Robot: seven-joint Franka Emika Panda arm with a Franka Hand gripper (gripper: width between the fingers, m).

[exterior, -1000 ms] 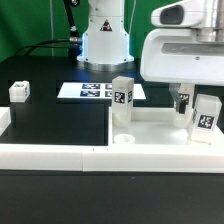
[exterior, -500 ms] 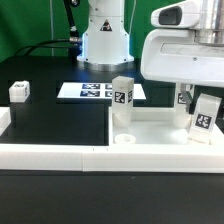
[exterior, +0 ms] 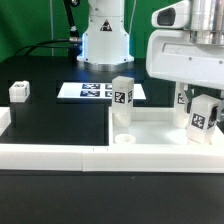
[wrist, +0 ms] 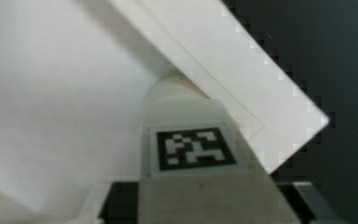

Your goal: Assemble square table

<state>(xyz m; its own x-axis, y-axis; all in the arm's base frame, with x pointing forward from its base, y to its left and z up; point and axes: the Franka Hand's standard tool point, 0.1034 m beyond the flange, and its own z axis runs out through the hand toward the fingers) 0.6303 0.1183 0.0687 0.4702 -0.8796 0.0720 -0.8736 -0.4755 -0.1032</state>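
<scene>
The white square table top (exterior: 150, 128) lies at the exterior view's front right, against the border wall, with a corner hole (exterior: 125, 140) showing. One tagged white leg (exterior: 123, 97) stands upright on its far left corner. My gripper (exterior: 200, 100) is shut on a second tagged leg (exterior: 203, 114) and holds it upright over the top's right side. In the wrist view this leg (wrist: 197, 150) fills the gap between the dark fingers (wrist: 131, 200), above the table top (wrist: 51, 100). A third leg (exterior: 19, 91) lies far left on the black table.
The marker board (exterior: 95, 91) lies flat behind the table top, in front of the robot base (exterior: 104, 40). The low white border wall (exterior: 60, 156) runs along the front, with a short arm at the far left (exterior: 4, 122).
My hand has shifted slightly, and the held leg has moved a little with it. The other parts have not moved.
</scene>
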